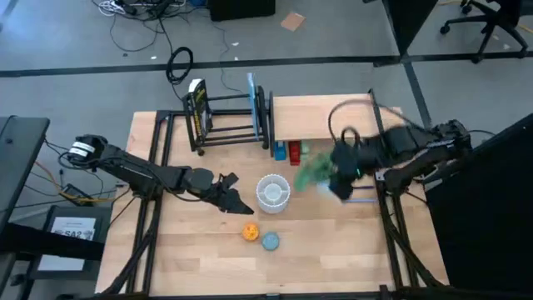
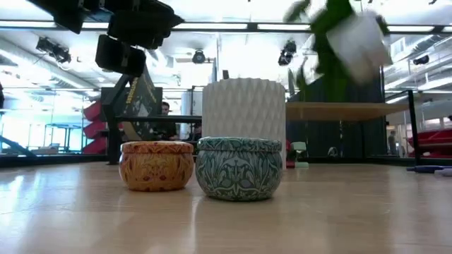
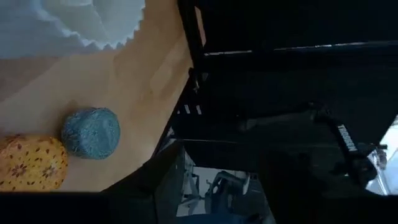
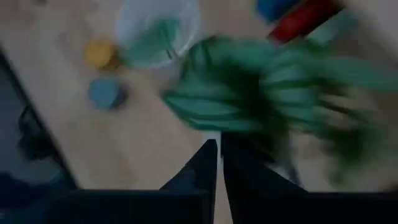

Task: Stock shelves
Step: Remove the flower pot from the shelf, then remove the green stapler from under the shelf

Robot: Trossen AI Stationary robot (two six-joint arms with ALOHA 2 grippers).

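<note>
I am holding a potted green plant (image 1: pixel 315 172) aloft in my right gripper (image 1: pixel 340 185), fingers clamped on its white pot, just in front of the wooden board shelf (image 1: pixel 333 117). The black rack (image 1: pixel 229 117) is standing left of it. My left gripper (image 1: pixel 236 200) is hovering beside the white ribbed cup (image 1: pixel 272 192); I cannot tell its finger state.

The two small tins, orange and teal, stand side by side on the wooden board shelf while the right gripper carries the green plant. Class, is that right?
Not quite. The orange tin and teal tin stand on the tabletop, in front of the white ribbed pot, not on the wooden board shelf; the high view shows it. The right gripper does carry the green plant.
</note>
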